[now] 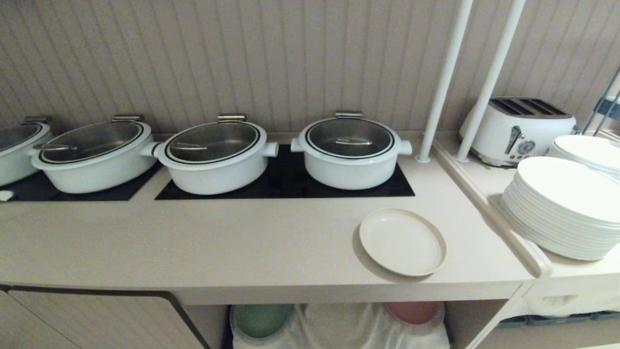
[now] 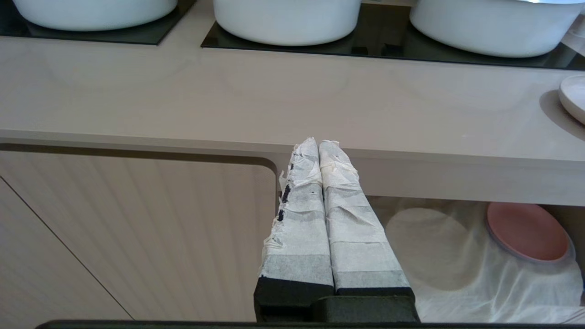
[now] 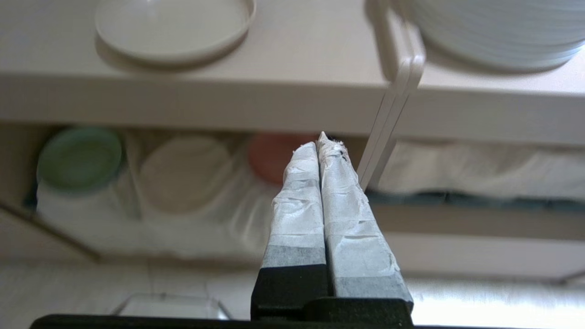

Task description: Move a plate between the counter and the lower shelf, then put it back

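Note:
The cream-beige plate lies flat on the counter, in front of the rightmost pot; it also shows in the right wrist view and at the edge of the left wrist view. Below, the lower shelf holds a wrinkled white cloth with round mounds. Neither arm shows in the head view. My left gripper is shut and empty, below the counter's front edge, beside the cabinet door. My right gripper is shut and empty, low in front of the shelf opening, apart from the plate.
Several white lidded pots stand on black hob panels. A green plate and a pink plate rest on the shelf cloth. Two white poles, a toaster and stacked white plates fill the side surface at right.

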